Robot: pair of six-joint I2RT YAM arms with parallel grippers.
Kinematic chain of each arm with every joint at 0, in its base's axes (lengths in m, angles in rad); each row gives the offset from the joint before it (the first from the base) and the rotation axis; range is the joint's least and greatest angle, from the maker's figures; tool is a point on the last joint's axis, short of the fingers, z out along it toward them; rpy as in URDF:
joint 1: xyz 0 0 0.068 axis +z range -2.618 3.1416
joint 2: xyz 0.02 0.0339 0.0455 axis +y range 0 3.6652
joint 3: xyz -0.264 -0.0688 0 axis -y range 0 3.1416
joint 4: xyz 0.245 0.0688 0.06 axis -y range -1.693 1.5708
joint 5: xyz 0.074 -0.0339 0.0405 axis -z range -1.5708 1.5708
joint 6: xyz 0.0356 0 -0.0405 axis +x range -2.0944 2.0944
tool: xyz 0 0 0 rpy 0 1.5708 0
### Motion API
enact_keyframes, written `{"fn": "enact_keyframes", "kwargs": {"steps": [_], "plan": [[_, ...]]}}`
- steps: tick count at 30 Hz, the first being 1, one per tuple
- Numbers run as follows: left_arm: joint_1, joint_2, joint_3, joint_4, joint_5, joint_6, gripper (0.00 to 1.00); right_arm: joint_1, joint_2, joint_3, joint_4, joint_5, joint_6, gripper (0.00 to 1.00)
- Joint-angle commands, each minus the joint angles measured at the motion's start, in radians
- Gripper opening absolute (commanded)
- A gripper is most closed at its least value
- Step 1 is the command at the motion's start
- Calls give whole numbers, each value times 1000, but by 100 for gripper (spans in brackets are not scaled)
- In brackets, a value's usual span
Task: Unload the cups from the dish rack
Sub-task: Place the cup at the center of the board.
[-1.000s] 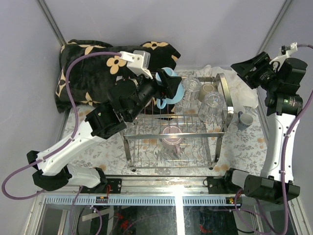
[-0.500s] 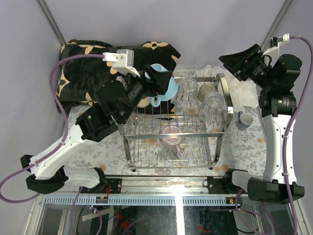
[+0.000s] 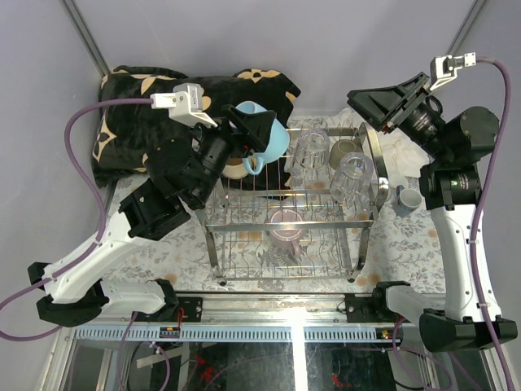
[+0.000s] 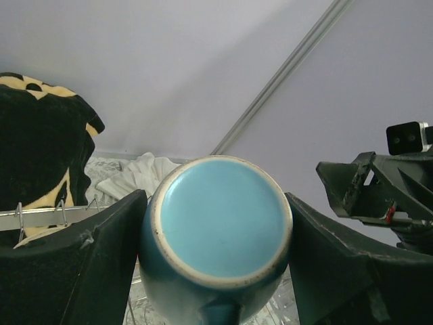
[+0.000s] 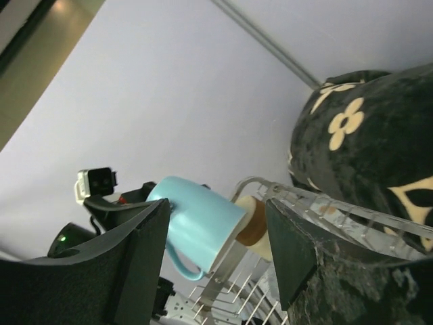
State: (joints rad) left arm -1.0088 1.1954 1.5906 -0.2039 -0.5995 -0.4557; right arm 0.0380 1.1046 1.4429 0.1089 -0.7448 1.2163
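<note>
Now lifted clear of the dish rack, the light blue mug hangs above the rack's far-left corner. The left gripper clamps it across the body with fingers spread wide, base toward the wrist, mouth pointing away and handle downward, so setting it down probably means turning it upright over the bench to the left. Its glaze looks smooth and hard; the right gripper hovers open and empty over the rack's far-right end, near two clear glasses.

From high at the near edge, down onto dish rack and counter. From left wrist, tight on light blue mug, angled upward; from right wrist, farther, sharing it.
</note>
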Motion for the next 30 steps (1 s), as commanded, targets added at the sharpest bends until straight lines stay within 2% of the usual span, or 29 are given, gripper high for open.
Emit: {"fn": "enact_keyframes", "kwargs": {"steps": [1,10,15,23,30], "plan": [[2,-19,2,220,-45,-21,0,49,-16,-26,177,-51,105,64],[4,56,63,346,-40,9,0,175,17,-43,213,-14,99,63],[5,79,50,448,-55,-3,0,241,44,-36,265,1,105,63],[5,92,58,525,-91,24,0,283,67,-19,221,25,72,64],[4,88,34,577,-108,23,0,346,104,-20,303,37,101,63]]}}
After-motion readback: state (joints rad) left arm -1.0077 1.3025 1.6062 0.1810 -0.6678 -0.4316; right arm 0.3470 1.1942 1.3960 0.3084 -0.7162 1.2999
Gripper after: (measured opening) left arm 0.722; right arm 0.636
